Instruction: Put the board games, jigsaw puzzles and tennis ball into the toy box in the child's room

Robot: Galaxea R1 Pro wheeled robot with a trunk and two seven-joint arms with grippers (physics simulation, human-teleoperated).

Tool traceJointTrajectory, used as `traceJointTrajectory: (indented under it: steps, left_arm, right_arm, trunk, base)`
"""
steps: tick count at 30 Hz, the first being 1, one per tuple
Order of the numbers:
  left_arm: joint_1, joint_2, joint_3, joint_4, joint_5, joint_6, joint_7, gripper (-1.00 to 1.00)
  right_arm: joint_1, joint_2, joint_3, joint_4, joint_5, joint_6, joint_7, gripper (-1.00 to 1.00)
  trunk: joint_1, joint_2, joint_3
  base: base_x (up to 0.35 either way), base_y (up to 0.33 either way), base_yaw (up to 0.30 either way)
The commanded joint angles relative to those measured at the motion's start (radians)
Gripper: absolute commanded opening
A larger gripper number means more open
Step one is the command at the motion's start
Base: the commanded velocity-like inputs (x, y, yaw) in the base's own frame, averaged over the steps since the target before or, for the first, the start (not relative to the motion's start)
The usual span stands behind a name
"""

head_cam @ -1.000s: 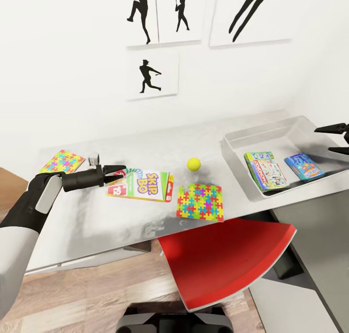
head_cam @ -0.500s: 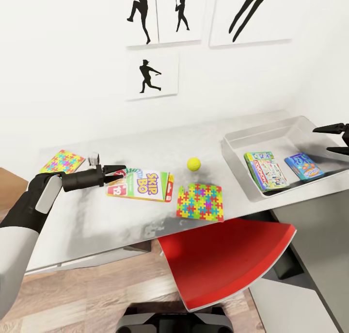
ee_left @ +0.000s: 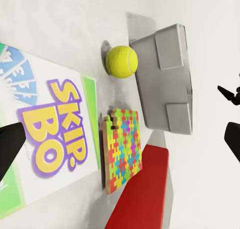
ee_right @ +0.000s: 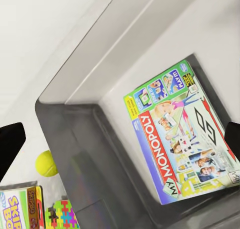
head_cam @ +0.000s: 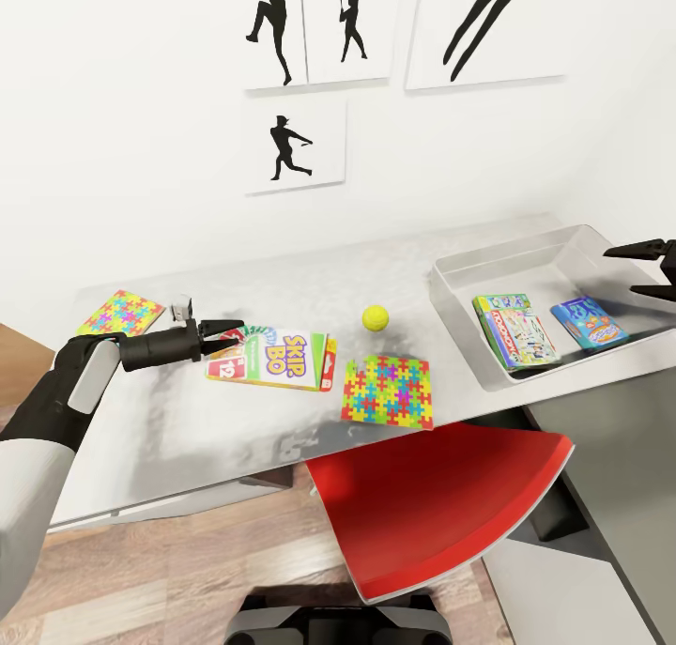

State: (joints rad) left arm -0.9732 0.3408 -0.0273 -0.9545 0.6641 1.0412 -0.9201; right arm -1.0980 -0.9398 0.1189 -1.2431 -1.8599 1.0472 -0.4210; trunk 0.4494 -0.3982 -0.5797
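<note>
Gleaming grey table point(head_cam: 282, 288) against white wall, red chair point(head_cam: 441, 504) below.

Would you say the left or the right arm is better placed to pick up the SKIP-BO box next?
Left: its open gripper is at the SKIP-BO box edge, while the right gripper hangs over the toy box.

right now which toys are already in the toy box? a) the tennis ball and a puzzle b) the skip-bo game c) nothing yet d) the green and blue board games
d: the green board game and the blue board game lie flat inside the toy box.
</note>
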Motion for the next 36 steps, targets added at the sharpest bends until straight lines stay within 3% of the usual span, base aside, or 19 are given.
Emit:
traceJointTrajectory:
  steps: [1,36]
  left_arm:
    - [-0.001,0.001,-0.002,0.000,0.001,0.003,-0.003,1.00]
    - [-0.005,0.005,-0.006,0.000,0.019,0.003,-0.002,1.00]
  right_arm:
    - [-0.002,-0.001,0.002,0.000,-0.010,0.000,-0.010,1.00]
    - [0.000,-0.001,0.003,0.001,-0.012,0.000,-0.011,1.00]
  trunk:
    - [0.001,-0.002,-0.002]
    - [0.001,-0.002,-0.002]
  base:
    - [0.000,0.000,0.000]
    - [0.000,0.000,0.000]
